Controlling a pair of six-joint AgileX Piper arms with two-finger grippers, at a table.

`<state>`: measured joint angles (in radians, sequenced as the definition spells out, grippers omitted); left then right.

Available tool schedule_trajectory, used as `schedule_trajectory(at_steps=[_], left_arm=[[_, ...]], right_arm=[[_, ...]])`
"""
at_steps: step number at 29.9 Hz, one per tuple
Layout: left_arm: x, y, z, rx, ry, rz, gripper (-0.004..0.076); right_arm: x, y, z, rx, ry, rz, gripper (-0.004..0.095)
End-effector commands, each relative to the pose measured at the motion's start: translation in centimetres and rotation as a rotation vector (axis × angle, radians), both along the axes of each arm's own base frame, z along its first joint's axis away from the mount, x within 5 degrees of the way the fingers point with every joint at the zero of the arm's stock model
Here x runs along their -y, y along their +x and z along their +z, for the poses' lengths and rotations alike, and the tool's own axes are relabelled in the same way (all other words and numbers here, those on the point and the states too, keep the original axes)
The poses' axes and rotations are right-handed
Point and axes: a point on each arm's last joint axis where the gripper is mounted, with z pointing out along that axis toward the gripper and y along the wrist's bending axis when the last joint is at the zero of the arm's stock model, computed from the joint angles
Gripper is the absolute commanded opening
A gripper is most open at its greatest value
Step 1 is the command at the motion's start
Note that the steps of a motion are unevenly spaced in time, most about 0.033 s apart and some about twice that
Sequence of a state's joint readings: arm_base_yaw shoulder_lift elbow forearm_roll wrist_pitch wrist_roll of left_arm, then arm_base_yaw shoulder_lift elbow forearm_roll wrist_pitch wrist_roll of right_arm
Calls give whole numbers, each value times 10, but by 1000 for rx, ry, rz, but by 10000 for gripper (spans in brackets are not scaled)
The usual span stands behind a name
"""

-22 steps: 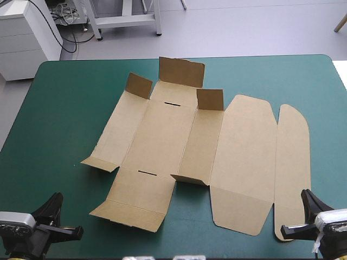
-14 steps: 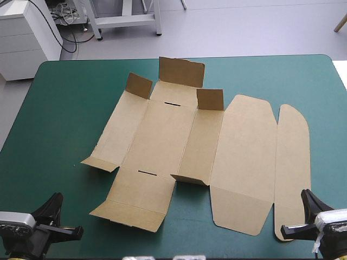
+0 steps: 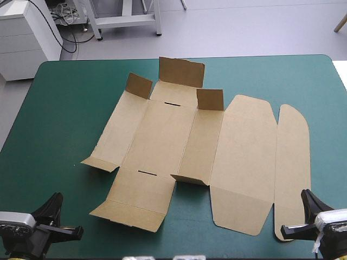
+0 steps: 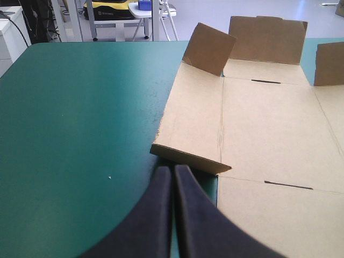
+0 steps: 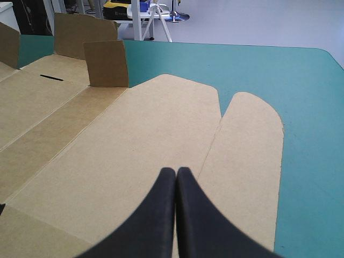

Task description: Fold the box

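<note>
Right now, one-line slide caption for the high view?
Flat brown box on the teal-green table, a few flaps standing; left gripper and right gripper shut at the near edge, holding nothing.

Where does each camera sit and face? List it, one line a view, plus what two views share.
High view: above and behind the robot, looking down at the box on the table; left gripper and right gripper at the near edge.
Left wrist view: above the left wrist, facing the box's left panels; its shut fingers show.
Right wrist view: above the right wrist, facing the rounded right panels; its shut fingers show.
Shared: both wrist views show the far upright flap.
</note>
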<state>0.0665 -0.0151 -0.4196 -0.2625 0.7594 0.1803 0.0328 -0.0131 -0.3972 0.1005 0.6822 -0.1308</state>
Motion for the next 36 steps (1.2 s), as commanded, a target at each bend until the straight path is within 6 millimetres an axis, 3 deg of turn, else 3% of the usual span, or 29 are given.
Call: schedule_trajectory(at_steps=[1, 5, 8, 12, 21, 27, 31, 36], left_arm=[[0, -4, 13, 107, -21, 2, -8], [0, -4, 13, 107, -21, 2, -8], [0, -4, 13, 107, -21, 2, -8], [0, -4, 13, 107, -21, 2, -8], [0, -4, 13, 107, -21, 2, -8], [0, -4, 13, 107, -21, 2, -8], [0, -4, 13, 107, -21, 2, -8], [0, -4, 13, 107, -21, 2, -8]], right_arm=[[1, -7, 16, 125, -1, -8, 11], [1, -7, 16, 126, -4, -3, 238], [1, -7, 16, 126, -4, -3, 557], [1, -7, 16, 125, -2, -6, 855], [1, -5, 16, 118, -6, -6, 881], [0, 8, 21, 38, -29, 0, 881], [0, 24, 39, -9, -122, 20, 881], [-2, 58, 70, -90, -236, 54, 881]])
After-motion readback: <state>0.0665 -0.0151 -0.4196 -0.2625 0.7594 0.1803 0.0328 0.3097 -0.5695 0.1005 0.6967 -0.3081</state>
